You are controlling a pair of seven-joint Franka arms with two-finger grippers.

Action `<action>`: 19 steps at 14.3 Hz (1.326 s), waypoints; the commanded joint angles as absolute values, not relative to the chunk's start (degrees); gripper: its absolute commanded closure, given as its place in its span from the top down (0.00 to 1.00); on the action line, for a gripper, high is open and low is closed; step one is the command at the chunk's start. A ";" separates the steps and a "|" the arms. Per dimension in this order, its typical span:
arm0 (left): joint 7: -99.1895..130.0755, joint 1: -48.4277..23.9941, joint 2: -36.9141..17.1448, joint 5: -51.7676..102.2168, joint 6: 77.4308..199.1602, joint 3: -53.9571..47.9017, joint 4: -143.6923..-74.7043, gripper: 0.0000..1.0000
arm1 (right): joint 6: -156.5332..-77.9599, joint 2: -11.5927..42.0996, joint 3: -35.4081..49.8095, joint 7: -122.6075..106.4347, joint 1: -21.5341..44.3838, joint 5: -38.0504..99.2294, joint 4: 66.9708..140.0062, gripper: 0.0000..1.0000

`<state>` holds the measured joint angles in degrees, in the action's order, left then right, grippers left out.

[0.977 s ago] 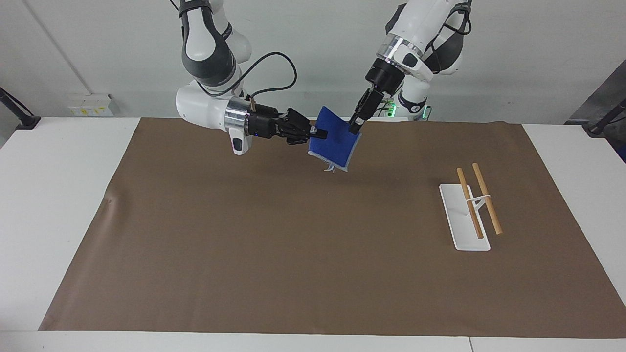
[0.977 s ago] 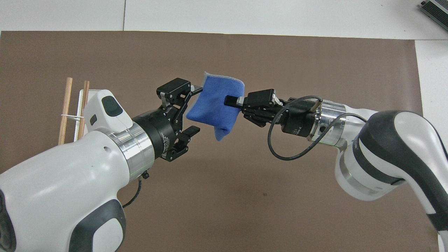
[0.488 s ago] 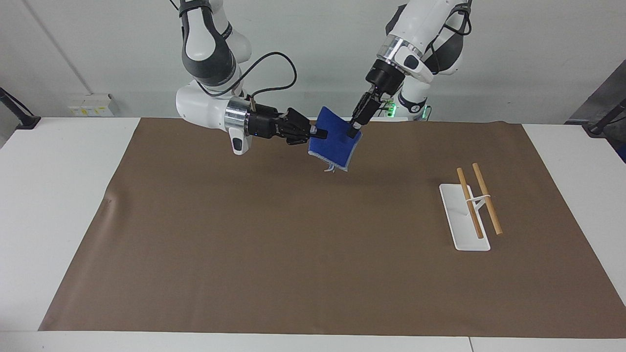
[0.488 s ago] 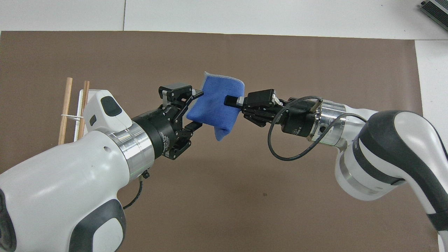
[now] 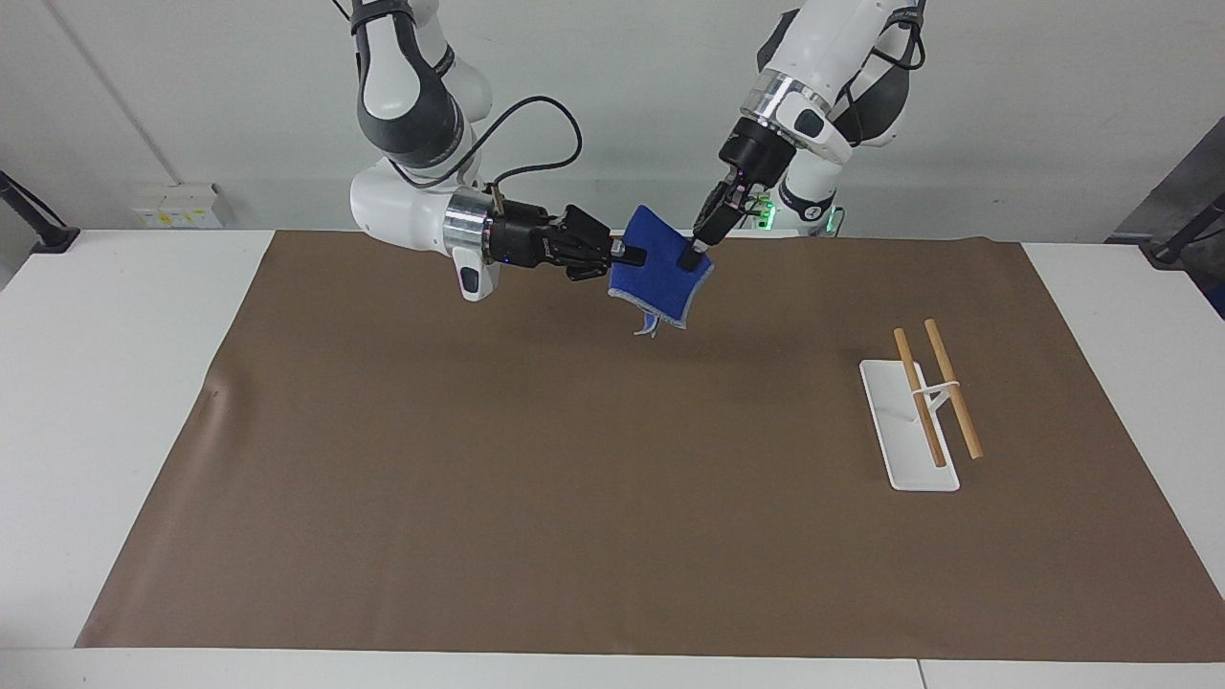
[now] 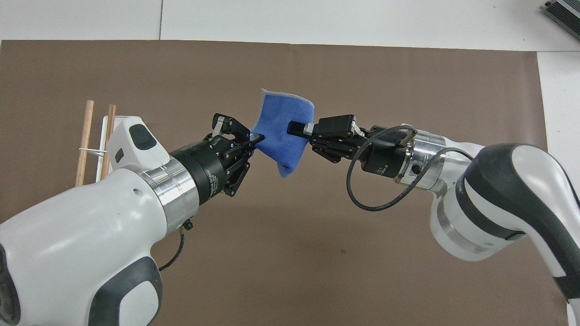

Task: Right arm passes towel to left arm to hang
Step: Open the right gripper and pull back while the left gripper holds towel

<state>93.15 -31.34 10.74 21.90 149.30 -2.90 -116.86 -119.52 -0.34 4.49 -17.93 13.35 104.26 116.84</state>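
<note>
The blue towel [image 5: 658, 276] hangs in the air between both grippers, over the part of the brown mat [image 5: 574, 478] near the robots. My right gripper [image 5: 627, 254] points sideways and is shut on one edge of the towel. My left gripper [image 5: 691, 256] comes down at a slant and is shut on the other edge. In the overhead view the towel [image 6: 281, 131] sags between the left gripper [image 6: 254, 137] and the right gripper [image 6: 297, 128]. A loose corner hangs down.
A rack with a white base [image 5: 904, 435] and two wooden bars [image 5: 949, 388] stands on the mat toward the left arm's end. In the overhead view the rack [image 6: 86, 136] is partly hidden by the left arm.
My left gripper's fingers have closed on the towel's edge; one second ago they stood open around it. The right gripper has kept its hold and both have shifted slightly.
</note>
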 commanded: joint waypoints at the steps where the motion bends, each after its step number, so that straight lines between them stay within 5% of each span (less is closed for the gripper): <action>1: 92.81 -31.12 11.60 22.94 150.64 -2.37 -117.86 0.00 | -120.85 -1.23 4.83 -19.07 13.18 105.82 116.46 0.17; 2: 92.81 -30.50 11.51 22.85 150.73 -2.37 -117.77 0.00 | -122.76 -1.67 4.83 -18.81 13.27 105.39 116.28 0.95; 8: 87.29 -27.08 10.90 21.97 150.56 -2.11 -117.16 0.00 | -128.76 -2.82 4.84 -17.23 13.27 97.07 114.88 1.00; 13: 74.46 -17.33 10.37 21.97 149.85 -2.11 -117.07 0.00 | -135.69 -1.32 4.75 -7.66 12.13 65.98 112.41 1.00; 19: 70.23 -11.34 10.46 21.97 148.45 -2.11 -117.16 0.00 | -135.00 -0.62 4.39 -1.06 7.83 34.77 111.71 1.00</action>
<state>71.29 -12.27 10.08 21.85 149.20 -1.45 -116.87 -135.70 -1.34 4.01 -2.48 9.91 42.67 113.08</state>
